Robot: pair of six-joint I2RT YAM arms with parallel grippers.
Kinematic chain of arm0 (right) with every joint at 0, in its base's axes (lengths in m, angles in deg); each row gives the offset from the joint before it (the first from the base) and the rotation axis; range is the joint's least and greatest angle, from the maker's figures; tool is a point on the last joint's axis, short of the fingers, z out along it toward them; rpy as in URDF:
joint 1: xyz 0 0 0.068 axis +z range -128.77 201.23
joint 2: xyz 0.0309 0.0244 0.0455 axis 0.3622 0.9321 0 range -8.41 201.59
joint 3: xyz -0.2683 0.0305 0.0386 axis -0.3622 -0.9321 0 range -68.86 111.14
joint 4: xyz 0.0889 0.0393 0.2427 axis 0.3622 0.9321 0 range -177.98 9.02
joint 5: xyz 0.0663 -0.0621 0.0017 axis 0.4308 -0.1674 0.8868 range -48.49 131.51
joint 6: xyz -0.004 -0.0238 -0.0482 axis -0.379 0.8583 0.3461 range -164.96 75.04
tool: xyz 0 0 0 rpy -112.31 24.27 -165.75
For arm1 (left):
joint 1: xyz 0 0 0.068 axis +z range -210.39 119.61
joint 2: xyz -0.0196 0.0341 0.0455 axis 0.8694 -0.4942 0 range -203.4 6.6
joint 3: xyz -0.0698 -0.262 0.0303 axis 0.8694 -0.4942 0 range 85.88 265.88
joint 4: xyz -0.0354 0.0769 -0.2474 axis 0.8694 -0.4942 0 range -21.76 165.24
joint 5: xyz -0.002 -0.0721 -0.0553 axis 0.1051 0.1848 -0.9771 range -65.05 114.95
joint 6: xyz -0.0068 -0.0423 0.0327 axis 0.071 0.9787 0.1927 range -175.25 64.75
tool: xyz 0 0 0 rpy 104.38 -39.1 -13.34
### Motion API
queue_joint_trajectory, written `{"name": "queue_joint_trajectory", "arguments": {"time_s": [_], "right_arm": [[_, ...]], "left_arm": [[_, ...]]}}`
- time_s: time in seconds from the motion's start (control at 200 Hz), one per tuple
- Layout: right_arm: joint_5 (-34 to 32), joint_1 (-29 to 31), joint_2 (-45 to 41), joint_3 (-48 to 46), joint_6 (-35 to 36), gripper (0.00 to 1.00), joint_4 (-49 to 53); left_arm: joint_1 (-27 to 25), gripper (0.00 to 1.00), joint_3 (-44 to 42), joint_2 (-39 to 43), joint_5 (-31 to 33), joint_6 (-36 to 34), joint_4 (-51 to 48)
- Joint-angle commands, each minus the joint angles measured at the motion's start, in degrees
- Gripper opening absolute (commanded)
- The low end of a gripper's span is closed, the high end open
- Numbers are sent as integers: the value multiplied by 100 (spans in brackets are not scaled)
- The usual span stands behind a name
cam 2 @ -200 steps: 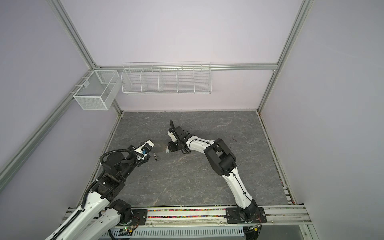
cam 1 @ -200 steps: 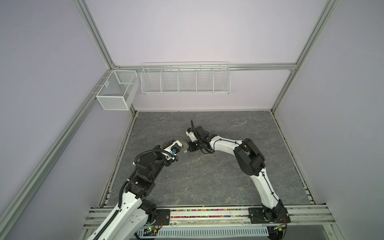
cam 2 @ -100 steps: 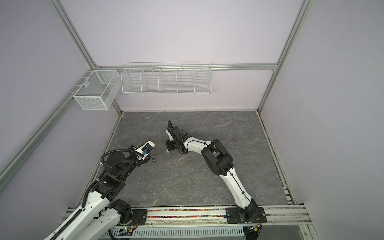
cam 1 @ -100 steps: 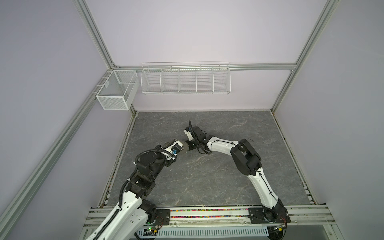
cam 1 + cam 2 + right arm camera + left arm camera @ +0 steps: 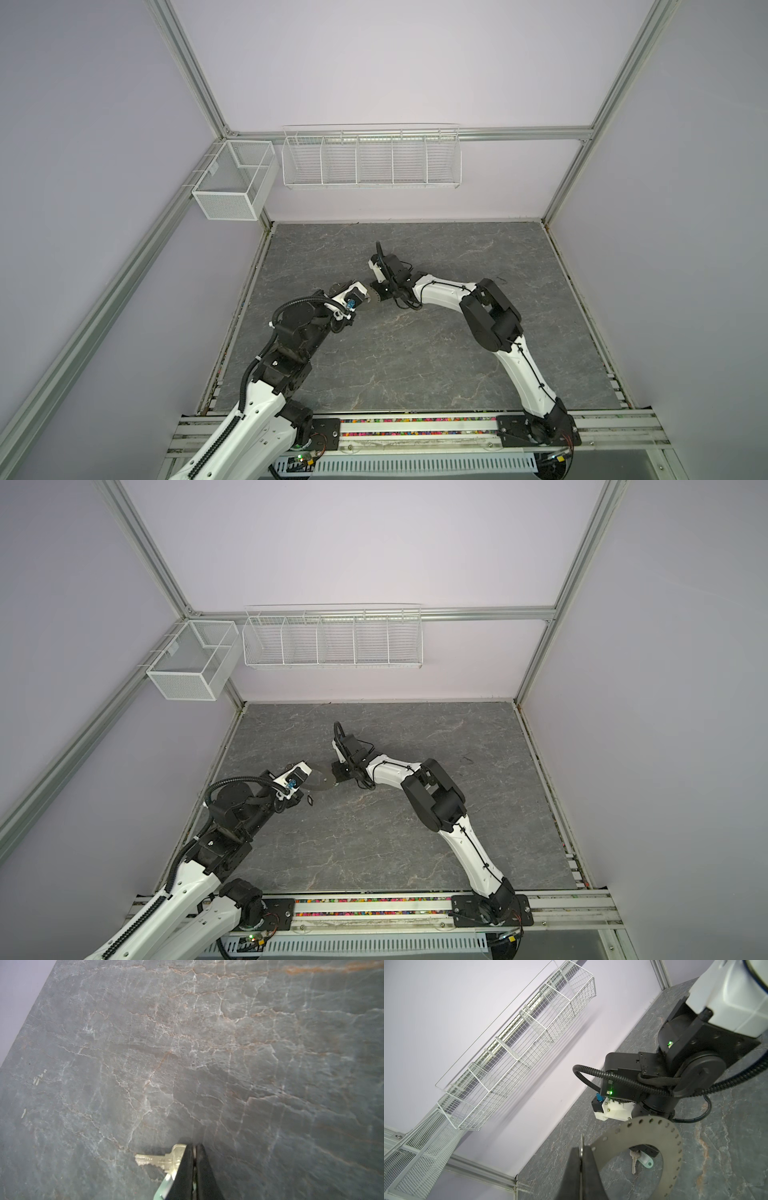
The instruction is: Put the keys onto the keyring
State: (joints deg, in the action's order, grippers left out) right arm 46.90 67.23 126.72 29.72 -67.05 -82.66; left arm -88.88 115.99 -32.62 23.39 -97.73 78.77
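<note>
The keyring (image 5: 654,1136), a flat grey metal ring with small holes round its rim, is held off the mat by my left gripper (image 5: 581,1150), which is shut on its rim. In both top views the keyring (image 5: 374,300) (image 5: 321,786) hangs between the two grippers. Through its central hole I see a silver key (image 5: 634,1161) with a pale green tag (image 5: 646,1160). My right gripper (image 5: 194,1147) is shut at that key's head, low over the mat; the key (image 5: 160,1160) sticks out sideways beside the tag (image 5: 164,1187).
A small dark object (image 5: 309,800) lies on the grey marbled mat (image 5: 415,353) by the left gripper, too small to identify. A thin dark scrap (image 5: 503,279) lies right of the right arm. White wire baskets (image 5: 370,158) (image 5: 232,187) hang on the back wall.
The right gripper's jaws have closed on the green-tagged key, and that arm has shifted slightly left toward the keyring. The left gripper still holds the keyring in the same place.
</note>
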Motion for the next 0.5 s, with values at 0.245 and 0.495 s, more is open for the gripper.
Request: {"name": "queue_joint_trajectory", "arguments": {"time_s": [0.245, 0.495], "right_arm": [[303, 129, -1188, -1310, 1045, 7, 909], [322, 197, -2245, -2475, 2678, 7, 1551]], "left_arm": [[36, 0, 156, -19, -309, 35, 218], [37, 0, 87, -152, -546, 98, 519]]}}
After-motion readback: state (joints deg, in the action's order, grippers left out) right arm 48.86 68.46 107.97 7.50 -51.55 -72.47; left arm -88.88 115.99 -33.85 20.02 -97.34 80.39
